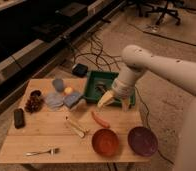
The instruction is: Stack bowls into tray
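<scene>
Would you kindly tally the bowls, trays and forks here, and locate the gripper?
Round shallow bowls: 2, orange-red bowl and dark purple bowl
Dark green rectangular plastic tray: 1
Silver metal fork: 1
Total: 4
Gripper: open, by the tray's near edge

light: dim, warm amber | brightest: pale arm and open gripper at the tray's near edge | tabletop: evenly lit, faint shadows | back shelving: almost black | floor: dull tan glow
</scene>
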Robot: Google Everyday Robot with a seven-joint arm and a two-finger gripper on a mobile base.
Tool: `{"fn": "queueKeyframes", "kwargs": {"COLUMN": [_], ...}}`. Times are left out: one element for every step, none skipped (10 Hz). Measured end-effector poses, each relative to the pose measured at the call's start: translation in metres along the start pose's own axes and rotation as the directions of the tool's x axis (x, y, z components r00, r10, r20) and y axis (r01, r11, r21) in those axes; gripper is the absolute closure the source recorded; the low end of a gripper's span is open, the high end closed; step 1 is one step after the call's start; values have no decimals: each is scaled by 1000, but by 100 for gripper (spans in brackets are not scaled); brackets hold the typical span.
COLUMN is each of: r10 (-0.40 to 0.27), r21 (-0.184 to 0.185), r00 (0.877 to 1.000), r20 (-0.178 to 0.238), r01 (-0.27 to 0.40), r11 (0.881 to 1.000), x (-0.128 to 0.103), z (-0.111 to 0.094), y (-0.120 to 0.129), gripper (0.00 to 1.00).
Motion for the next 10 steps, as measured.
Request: {"fn": "queueKeyframes", "kwargs": {"r10": [0, -14, -47, -126, -206, -275, -297, -310, -324, -335], "r21": [0, 10, 19, 21, 25, 28, 23, 17, 7, -5], "r00": [1000, 1000, 999, 991, 976, 957, 949, 944, 939, 936], "r20": [0, 8, 23, 48, 74, 95, 106, 112, 112, 106], "r01": [0, 14, 46, 125, 205, 274, 296, 311, 325, 338], "r11": [1000, 1000, 999, 992, 979, 961, 955, 950, 946, 941], "x": [0, 1, 2, 4, 8, 12, 12, 13, 14, 12], "z": [0, -2, -3, -3, -2, 1, 5, 9, 15, 23], "y": [0, 1, 3, 2, -2, -7, -8, -10, -15, -19], "gripper": [20, 20, 20, 20, 20, 20, 20, 20, 20, 20]}}
